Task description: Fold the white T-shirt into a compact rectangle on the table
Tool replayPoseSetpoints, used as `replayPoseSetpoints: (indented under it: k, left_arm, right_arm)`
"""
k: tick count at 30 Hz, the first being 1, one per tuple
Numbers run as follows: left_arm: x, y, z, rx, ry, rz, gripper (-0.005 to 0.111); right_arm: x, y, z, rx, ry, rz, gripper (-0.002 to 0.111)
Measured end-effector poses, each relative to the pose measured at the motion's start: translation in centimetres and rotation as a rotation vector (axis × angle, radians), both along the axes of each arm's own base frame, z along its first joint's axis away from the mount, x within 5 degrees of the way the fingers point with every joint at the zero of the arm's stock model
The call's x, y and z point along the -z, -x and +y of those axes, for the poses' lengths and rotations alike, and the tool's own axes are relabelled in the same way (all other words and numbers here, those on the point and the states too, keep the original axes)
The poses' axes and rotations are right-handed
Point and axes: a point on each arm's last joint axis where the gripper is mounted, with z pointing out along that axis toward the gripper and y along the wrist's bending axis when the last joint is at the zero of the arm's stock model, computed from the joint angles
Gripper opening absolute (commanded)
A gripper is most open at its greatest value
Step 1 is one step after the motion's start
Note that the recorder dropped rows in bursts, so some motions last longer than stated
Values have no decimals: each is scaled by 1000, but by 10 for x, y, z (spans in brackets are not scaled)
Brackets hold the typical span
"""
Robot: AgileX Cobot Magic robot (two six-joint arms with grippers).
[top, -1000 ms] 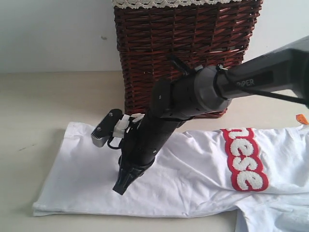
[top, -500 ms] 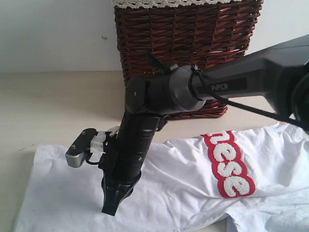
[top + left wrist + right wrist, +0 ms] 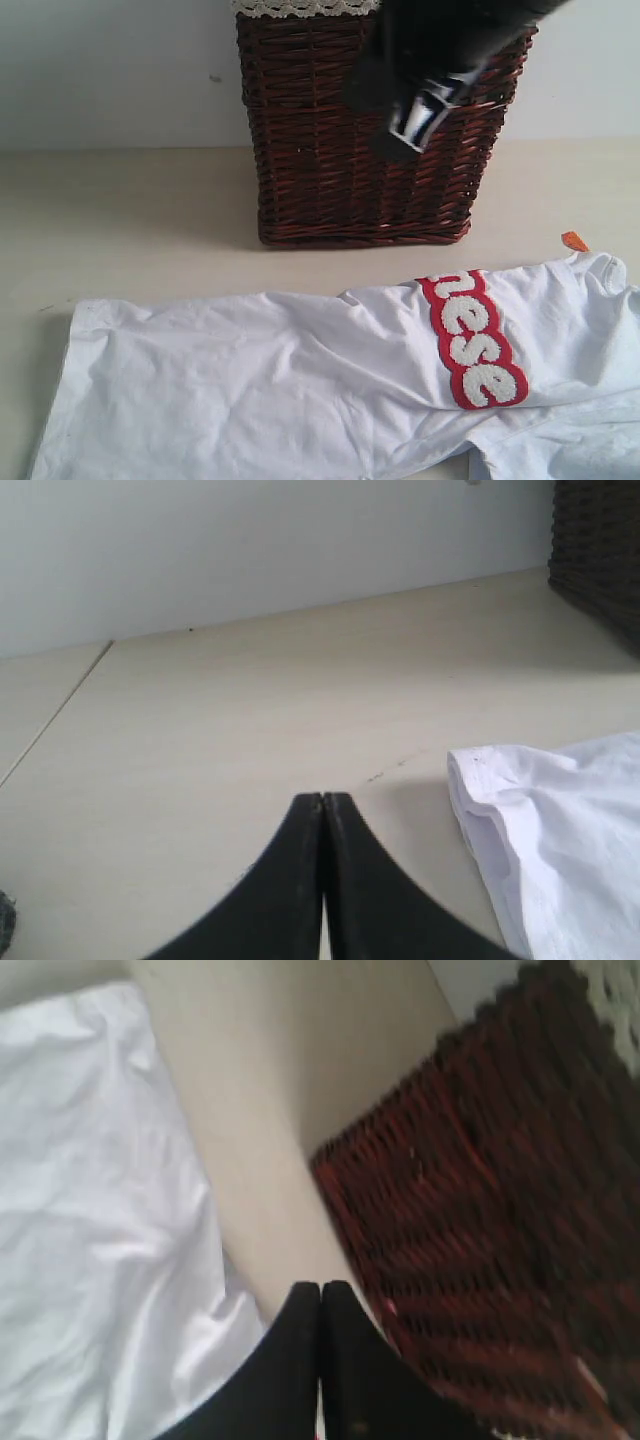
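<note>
The white T-shirt [image 3: 280, 380] lies spread and wrinkled across the near part of the table [image 3: 130, 220]. Its red lettered patch [image 3: 472, 342] sits toward the right and its orange neck tag [image 3: 573, 241] at the far right edge. My right gripper [image 3: 320, 1287] is shut and empty, raised above the strip of table between shirt [image 3: 90, 1210] and basket. In the exterior view only the blurred right arm [image 3: 430, 60] shows at the top. My left gripper [image 3: 323, 798] is shut and empty, held well above bare table beside the shirt's folded edge [image 3: 540, 810].
A dark brown wicker basket [image 3: 360, 140] with cream lace trim [image 3: 300, 8] stands at the back centre against the pale wall [image 3: 110, 70], just behind the shirt. The basket's corner [image 3: 600, 540] also shows in the left wrist view. A seam [image 3: 55, 715] crosses the table.
The right arm has lifted off the shirt and swung up to the top of the exterior view. The shirt, dragged leftward a second ago, now lies still.
</note>
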Motion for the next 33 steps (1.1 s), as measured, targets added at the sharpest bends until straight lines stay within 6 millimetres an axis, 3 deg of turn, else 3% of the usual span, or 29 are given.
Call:
replayPoseSetpoints:
  k: [3,6,8,10,23,33]
  left_arm:
    - [0,0,0,0,0,0,1]
    - [0,0,0,0,0,0,1]
    - [0,0,0,0,0,0,1]
    - [0,0,0,0,0,0,1]
    - [0,0,0,0,0,0,1]
    - [0,0,0,0,0,0,1]
  right_arm:
    - [36,7,-42,117,74,29,1]
    - [105,5,-79,231,149,74,1]
    - [146,1,-90,248,195,110,1]
    - [170,-6,-89,233,219,120,1]
    - [251,-38,-77,225,219,105,1]
    - [267,-70,-65,245,167,23,1]
